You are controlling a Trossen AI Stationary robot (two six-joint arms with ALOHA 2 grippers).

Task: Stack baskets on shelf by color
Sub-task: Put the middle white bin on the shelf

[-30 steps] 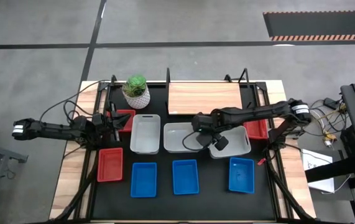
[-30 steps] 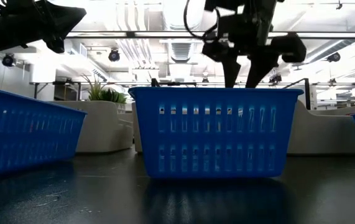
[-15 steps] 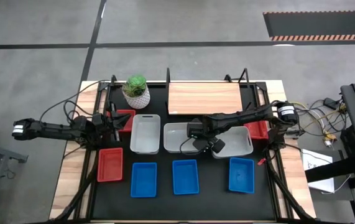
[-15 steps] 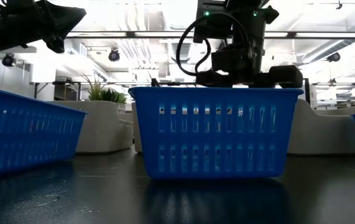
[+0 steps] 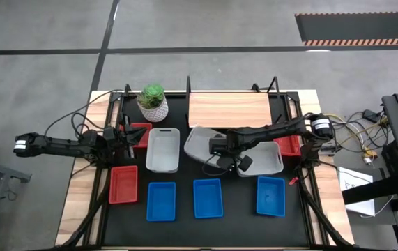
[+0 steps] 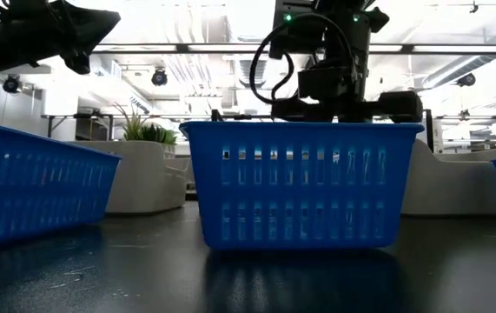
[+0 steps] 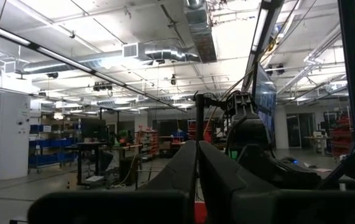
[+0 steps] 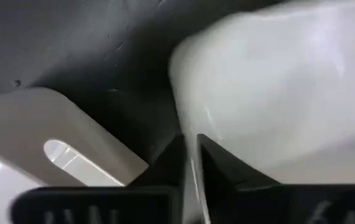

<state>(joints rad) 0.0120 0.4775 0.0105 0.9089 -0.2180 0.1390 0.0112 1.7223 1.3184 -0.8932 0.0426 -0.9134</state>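
At table centre, the middle white-grey basket (image 5: 197, 143) now sits skewed; right gripper (image 5: 217, 154) fingers pinch its wall. Left gripper (image 5: 125, 137) is closed, empty.

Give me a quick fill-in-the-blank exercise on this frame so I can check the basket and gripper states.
1. The right gripper is shut on the rim of a ____ basket.
2. That basket sits ____ rather than flat on the table.
3. The shelf holds ____ baskets.
4. The front row holds three ____ baskets.

Missing words: white-grey; tilted; no; blue
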